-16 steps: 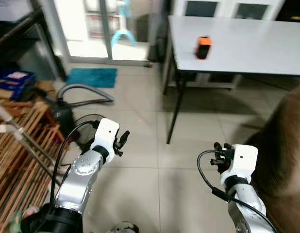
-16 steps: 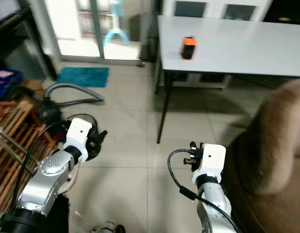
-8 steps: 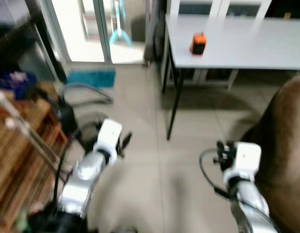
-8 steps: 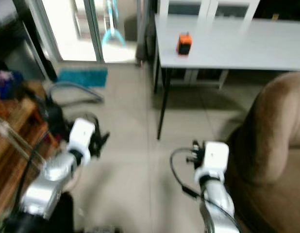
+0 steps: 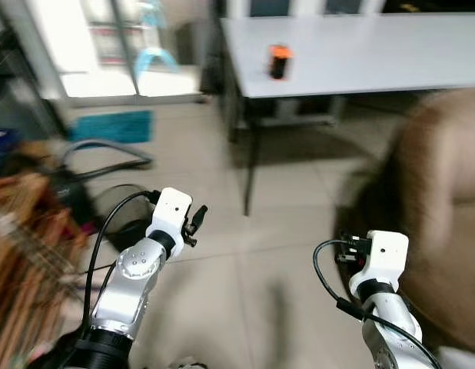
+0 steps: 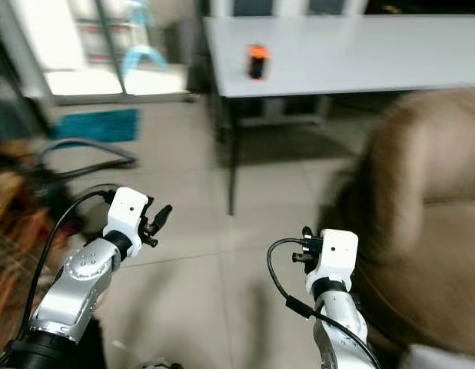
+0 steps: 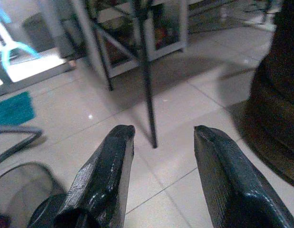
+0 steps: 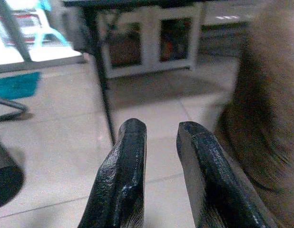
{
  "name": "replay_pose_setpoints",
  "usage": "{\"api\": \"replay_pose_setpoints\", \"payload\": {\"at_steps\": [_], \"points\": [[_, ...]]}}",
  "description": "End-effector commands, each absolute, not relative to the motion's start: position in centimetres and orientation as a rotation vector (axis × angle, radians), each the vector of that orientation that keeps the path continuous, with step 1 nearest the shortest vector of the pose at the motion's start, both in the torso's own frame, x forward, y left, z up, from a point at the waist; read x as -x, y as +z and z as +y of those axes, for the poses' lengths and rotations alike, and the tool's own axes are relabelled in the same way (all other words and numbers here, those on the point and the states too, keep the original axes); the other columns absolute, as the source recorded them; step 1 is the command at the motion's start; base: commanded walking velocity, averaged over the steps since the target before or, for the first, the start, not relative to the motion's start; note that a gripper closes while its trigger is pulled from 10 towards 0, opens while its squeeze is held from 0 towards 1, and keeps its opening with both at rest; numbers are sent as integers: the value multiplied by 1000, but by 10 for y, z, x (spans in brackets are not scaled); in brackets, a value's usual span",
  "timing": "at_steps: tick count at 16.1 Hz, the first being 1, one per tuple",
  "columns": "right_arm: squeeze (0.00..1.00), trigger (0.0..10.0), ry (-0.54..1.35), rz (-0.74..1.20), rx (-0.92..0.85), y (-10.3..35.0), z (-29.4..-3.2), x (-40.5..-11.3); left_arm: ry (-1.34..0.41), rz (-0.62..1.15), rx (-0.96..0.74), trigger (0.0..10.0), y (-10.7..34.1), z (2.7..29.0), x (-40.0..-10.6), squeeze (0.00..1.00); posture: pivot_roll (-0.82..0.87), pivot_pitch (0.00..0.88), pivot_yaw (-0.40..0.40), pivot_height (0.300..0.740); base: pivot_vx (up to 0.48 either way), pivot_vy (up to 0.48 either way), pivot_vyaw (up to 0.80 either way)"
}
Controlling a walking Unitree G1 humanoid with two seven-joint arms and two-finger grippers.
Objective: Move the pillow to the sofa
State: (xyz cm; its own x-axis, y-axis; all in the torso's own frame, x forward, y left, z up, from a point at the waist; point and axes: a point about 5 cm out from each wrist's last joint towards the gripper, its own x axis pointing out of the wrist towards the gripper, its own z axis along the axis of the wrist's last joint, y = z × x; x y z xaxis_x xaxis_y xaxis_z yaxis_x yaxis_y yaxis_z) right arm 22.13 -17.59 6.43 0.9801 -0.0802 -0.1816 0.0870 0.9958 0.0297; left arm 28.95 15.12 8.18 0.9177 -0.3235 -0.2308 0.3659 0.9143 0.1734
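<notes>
Left tool (image 7: 159,142): held out over the tiled floor at about 9 o'clock in the head view, fingers spread well apart with nothing between them; its wrist view looks past both black fingers at a thin black desk leg.
Right tool (image 8: 161,142): held out at about 4 o'clock in the head view, fingers parted by a narrow gap, gripping nothing; the brown sofa is just beside it on its right.
Left arm (image 5: 134,269): silver, raised from the lower left, with a black cable looping up to the white wrist block.
Right arm (image 5: 387,327): silver, raised from the lower right, also with a black cable curling out from the wrist.
Floor (image 5: 260,254): pale tiles under and between both tools.
Sofa (image 6: 422,215): brown, rounded arm and back, filling the 3 o'clock side of the head view; badly blurred.
Pillow: I cannot pick one out anywhere; a pale patch shows at the lower right corner by the sofa, too blurred to tell what it is.
Desk (image 5: 376,50): white top on black legs, at 12 to 1 o'clock, beyond the tools.
Orange and black object (image 5: 279,61): standing on the desk near its left end; too small to identify.
Teal mat (image 5: 111,125): on the floor at 10 o'clock, before a bright glass door.
Grey hose (image 5: 107,157): curving over the tiles just nearer than the mat.
Wooden rack (image 5: 26,246): slatted, at 8 to 9 o'clock, blurred.
White cabinet (image 8: 151,40): glazed doors, behind the desk legs in the right wrist view.
</notes>
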Motion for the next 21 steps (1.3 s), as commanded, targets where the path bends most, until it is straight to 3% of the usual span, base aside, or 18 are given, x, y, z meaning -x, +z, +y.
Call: {"api": "replay_pose_setpoints", "payload": {"at_steps": [1,10,11,12,13,21], "points": [[0,10000,-99,191,-38,64,-179,-220,-338,191,-231,10000,82,153,-290,0,55,17,-7,740,0,0,-800],[0,10000,-184,173,-27,68,-192,-219,-322,217,-158,10000,81,153,-289,0,50,21,-17,740,0,0,-800],[0,10000,-181,175,-40,68,-193,-219,-334,226,-128,10000,81,153,-288,514,52,20,-19,740,0,0,-800],[78,10000,-175,171,-56,68,-193,-219,-337,220,-121,10000,82,153,-288,1000,52,20,-19,740,0,0,-800],[1000,10000,-178,170,-65,68,-193,-219,-341,223,-110,10000,83,153,-288,1000,53,20,-20,740,0,0,-800],[1000,10000,-221,172,-63,69,-201,-216,-344,213,-122,10000,86,155,-290,1000,51,21,-17,740,0,0,-800]]}}
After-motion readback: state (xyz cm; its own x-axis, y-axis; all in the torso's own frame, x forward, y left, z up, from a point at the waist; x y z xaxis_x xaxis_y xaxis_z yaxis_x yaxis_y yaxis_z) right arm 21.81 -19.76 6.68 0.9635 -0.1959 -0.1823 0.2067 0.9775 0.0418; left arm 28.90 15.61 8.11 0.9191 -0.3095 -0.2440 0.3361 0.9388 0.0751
